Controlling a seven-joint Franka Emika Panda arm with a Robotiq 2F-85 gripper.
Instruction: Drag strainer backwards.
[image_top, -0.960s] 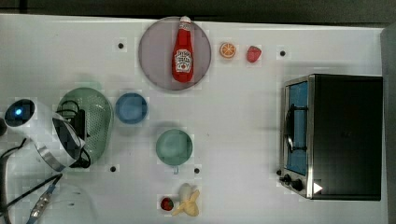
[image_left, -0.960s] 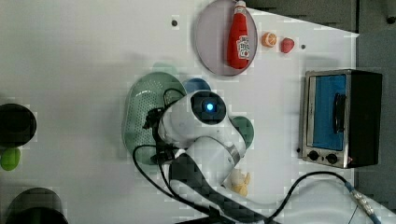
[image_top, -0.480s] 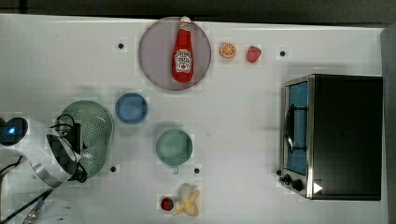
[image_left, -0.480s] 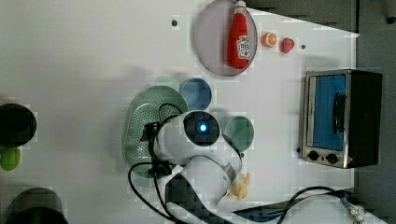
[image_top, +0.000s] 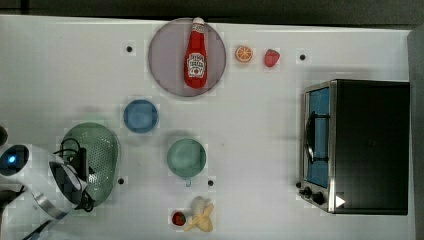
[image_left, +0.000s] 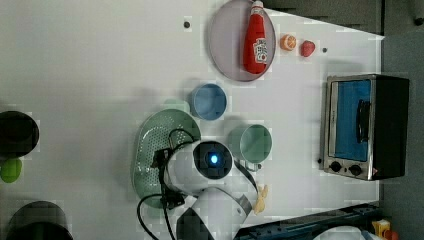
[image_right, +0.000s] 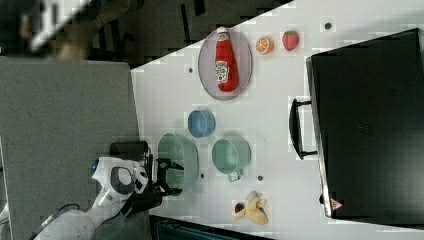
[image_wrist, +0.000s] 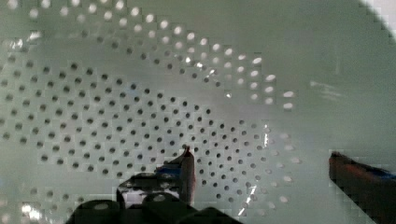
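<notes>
My gripper is spread wide, gripping nothing, with both fingers down inside the strainer, whose perforated bowl lies directly beneath me. I judge the drag partly underway or just begun; nothing here tells me how much pulling remains.

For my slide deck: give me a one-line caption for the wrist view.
Open gripper inside the perforated bowl of the pale green strainer, jaws spread apart.
</notes>
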